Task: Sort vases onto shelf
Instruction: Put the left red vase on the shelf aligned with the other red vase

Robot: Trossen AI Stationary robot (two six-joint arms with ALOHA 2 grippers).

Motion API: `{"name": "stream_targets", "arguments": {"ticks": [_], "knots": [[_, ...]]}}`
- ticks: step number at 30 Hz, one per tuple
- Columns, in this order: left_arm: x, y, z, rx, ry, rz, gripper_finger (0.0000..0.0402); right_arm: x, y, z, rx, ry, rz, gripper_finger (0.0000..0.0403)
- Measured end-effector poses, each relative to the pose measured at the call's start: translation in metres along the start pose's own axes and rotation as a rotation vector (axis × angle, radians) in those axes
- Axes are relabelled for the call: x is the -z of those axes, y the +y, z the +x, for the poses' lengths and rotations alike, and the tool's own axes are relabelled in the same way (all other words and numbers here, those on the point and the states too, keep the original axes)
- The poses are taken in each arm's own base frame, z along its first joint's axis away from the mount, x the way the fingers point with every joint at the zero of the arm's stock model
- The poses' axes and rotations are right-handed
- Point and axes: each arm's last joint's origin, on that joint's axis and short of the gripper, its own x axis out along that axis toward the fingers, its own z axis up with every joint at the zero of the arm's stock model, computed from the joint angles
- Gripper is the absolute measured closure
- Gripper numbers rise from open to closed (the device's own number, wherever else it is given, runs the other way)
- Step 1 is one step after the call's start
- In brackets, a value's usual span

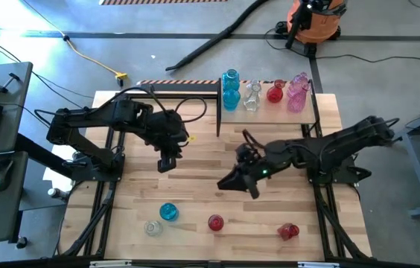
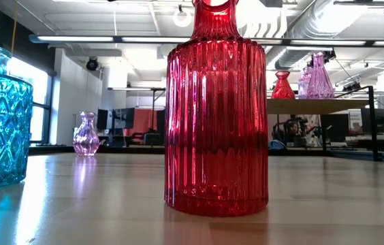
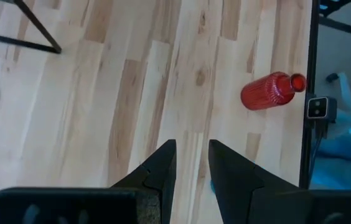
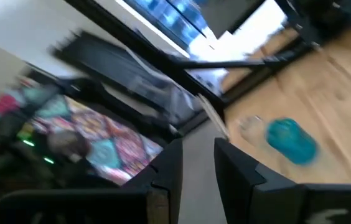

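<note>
Red ribbed vase (image 2: pixel 216 109) stands upright on the table (image 1: pixel 195 186); both empty tools (image 1: pixel 166 163) (image 1: pixel 252 187) hover, fingers slightly parted.

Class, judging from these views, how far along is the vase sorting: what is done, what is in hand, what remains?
Done: six vases stand on the shelf. In hand: nothing; the left gripper and right gripper hover empty over mid-table. Left: a blue vase, clear vase, upright red vase and toppled red vase near the front edge, and a purple vase farther back.

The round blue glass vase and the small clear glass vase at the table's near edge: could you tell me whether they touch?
Apart. The high view shows bare wood between the round blue glass vase and the small clear glass vase.
</note>
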Motion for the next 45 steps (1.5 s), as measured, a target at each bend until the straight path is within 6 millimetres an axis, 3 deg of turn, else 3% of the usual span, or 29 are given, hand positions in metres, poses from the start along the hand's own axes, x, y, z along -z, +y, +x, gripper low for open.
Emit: {"name": "stream_targets", "arguments": {"ticks": [10, 31, 45], "knots": [[0.001, 0.0, 0.0, -0.002, 0.008, -0.065, 0.0316, -0.006, 0.011, 0.008, 0.21, 0.181, -0.051, 0.0331], [0.005, -0.006, 0.0, 0.001, 0.037, -0.158, 0.0316, 0.063, -0.015, 0.075, 0.339, 0.443, -0.066, 0.0331], [0.005, -0.007, 0.0, 0.002, 0.035, -0.174, 0.0316, 0.087, -0.026, 0.092, 0.421, 0.474, 0.013, 0.0331]]}}
